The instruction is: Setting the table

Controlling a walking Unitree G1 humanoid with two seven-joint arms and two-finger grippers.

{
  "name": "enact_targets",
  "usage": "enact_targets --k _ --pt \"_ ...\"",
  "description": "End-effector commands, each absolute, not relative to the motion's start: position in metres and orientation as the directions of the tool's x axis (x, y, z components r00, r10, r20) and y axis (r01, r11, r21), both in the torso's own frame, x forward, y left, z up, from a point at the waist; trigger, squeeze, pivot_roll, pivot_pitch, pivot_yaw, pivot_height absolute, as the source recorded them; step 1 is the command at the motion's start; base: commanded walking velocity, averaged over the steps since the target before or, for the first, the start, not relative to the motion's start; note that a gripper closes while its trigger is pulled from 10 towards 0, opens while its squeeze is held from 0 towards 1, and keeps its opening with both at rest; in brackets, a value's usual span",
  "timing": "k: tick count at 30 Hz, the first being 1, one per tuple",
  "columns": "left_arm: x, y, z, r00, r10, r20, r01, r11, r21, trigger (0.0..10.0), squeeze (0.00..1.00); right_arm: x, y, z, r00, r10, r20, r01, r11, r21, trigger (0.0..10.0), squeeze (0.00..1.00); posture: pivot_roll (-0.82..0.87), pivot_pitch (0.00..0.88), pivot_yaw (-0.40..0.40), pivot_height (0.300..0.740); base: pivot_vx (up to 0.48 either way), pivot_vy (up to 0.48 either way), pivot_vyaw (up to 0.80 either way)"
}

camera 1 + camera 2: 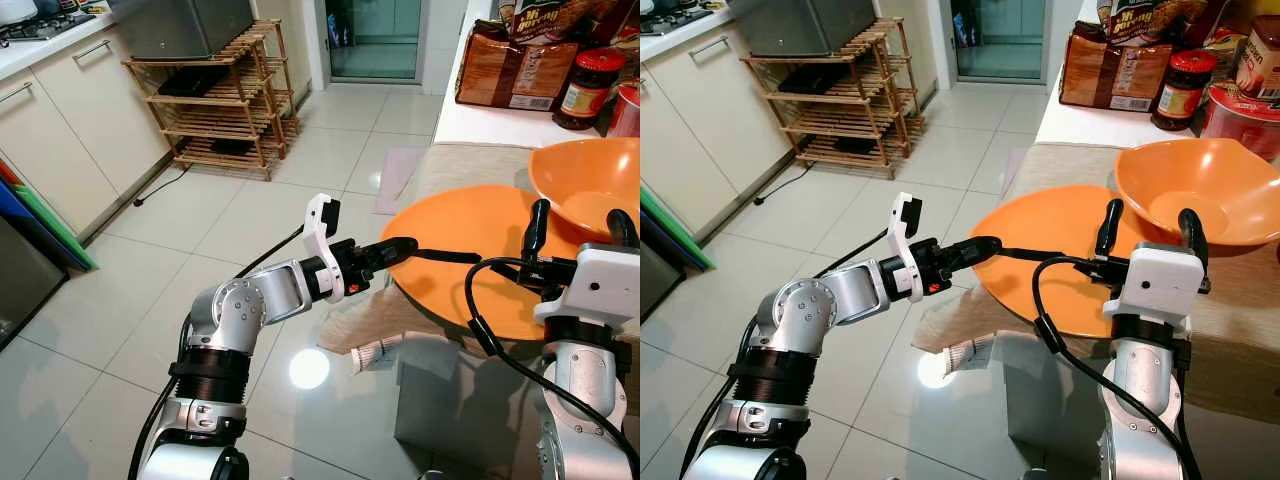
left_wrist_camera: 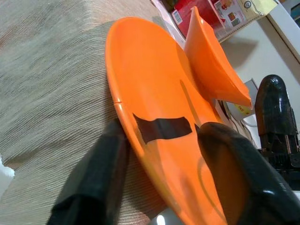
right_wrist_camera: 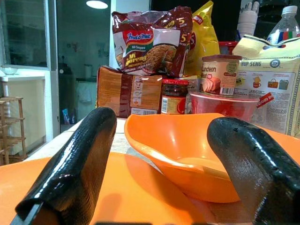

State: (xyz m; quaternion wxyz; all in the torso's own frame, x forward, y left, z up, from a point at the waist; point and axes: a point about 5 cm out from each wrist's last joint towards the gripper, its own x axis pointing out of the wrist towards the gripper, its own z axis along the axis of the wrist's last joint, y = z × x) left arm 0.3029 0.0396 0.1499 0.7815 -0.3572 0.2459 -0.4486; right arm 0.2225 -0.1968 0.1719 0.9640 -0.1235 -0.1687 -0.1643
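Plate [image 1: 470, 255] sits w/ its rim between open left jaws [image 1: 405, 247], overhanging desk [image 1: 470, 160] edge. Right jaws [image 1: 578, 228] spread, holding nothing, over plate's far side; bowl [image 1: 590, 180] just beyond. Risk: thin rim grip slips, plate tips to floor [image 1: 250, 200]. Open room only floor-side; jars, packets crowd behind bowl.

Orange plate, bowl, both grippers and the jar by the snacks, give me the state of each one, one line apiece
Orange plate: flat on the tablecloth, its edge overhanging the table, rim between the left gripper's open fingers.
Orange bowl: upright, empty, beside the plate.
Left gripper: open, fingers either side of the plate's near rim.
Right gripper: open, fingers pointing toward the bowl, holding nothing.
Jar: upright, red lid on.
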Motion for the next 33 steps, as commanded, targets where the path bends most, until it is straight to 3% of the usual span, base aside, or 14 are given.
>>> enact_targets --k 1,18,21,33 --pt "0.306 0.04 0.162 0.48 -0.876 -0.034 0.566 0.34 -0.751 0.0 0.0 0.223 -0.194 0.174 0.889 -0.276 0.367 0.357 0.917 -0.176 10.0 0.0 -0.1 0.0 0.161 0.74 0.0 0.0 0.0" --pt "0.311 0.044 0.161 0.502 -0.864 -0.038 0.592 0.375 -0.713 0.0 0.0 0.223 -0.193 0.171 0.896 -0.267 0.354 0.344 0.922 -0.176 10.0 0.0 -0.09 0.0 0.157 0.74 0.0 0.0 0.0" --pt "0.313 0.046 0.157 0.52 -0.851 -0.075 0.621 0.438 -0.65 0.0 0.0 0.223 -0.192 0.171 0.899 -0.261 0.351 0.338 0.924 -0.178 10.0 0.0 -0.09 0.0 0.157 0.74 0.0 0.0 0.0" --pt "0.318 0.048 0.158 0.549 -0.835 -0.044 0.631 0.449 -0.633 0.0 0.0 0.223 -0.192 0.17 0.901 -0.258 0.349 0.335 0.925 -0.18 10.0 0.0 -0.1 0.0 0.156 0.74 0.0 0.0 0.0"
